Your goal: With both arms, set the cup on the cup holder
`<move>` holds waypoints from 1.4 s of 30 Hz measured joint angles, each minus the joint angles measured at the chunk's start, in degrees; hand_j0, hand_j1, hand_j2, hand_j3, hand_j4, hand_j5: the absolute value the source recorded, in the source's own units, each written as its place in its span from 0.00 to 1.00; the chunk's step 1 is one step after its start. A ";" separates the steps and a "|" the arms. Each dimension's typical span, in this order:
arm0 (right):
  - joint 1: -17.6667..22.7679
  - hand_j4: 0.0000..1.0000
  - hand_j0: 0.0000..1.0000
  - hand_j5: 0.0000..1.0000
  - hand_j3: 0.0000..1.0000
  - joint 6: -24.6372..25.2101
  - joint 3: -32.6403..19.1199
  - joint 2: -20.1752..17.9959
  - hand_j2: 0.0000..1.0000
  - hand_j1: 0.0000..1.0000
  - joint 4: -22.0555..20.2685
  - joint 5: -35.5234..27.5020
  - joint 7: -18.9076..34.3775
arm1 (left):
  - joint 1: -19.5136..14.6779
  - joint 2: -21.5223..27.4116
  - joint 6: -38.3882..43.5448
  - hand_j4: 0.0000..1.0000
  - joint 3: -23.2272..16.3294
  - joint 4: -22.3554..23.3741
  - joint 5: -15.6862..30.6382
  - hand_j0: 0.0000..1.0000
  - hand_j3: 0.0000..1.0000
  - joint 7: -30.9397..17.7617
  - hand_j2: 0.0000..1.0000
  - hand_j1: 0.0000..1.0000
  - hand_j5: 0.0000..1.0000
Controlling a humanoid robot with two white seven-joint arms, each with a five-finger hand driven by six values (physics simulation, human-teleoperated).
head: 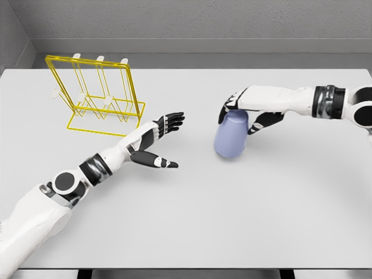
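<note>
A pale lavender cup [231, 135] stands mouth-down and slightly tilted on the white table, right of centre. My right hand [241, 113] reaches in from the right and is curled over the cup's upper end, fingers on its far left side and thumb on the right. A yellow wire cup holder [99, 96] with white-tipped pegs stands at the back left. My left hand [164, 139] hovers between the holder and the cup, fingers spread, thumb pointing right, holding nothing.
The table's [244, 221] front edge runs along the bottom of the view. A grey wall rises behind the table's far edge.
</note>
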 measured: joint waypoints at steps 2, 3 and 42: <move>0.00 0.64 0.64 0.64 0.64 0.00 0.02 0.59 0.64 0.64 0.11 0.01 0.02 | 0.00 -0.41 0.00 1.00 0.18 0.44 0.05 1.00 1.00 0.01 1.00 1.00 1.00; 0.00 0.64 0.64 0.64 0.64 0.00 0.03 0.91 0.64 0.64 0.20 0.04 0.02 | 0.00 -0.63 -0.01 1.00 0.24 0.65 0.06 1.00 1.00 0.02 1.00 1.00 1.00; 0.53 1.00 1.00 1.00 1.00 0.02 1.92 8.14 1.00 1.00 3.62 1.76 0.36 | 0.35 -2.15 -0.15 1.00 1.70 2.81 -0.35 1.00 1.00 -0.06 1.00 1.00 1.00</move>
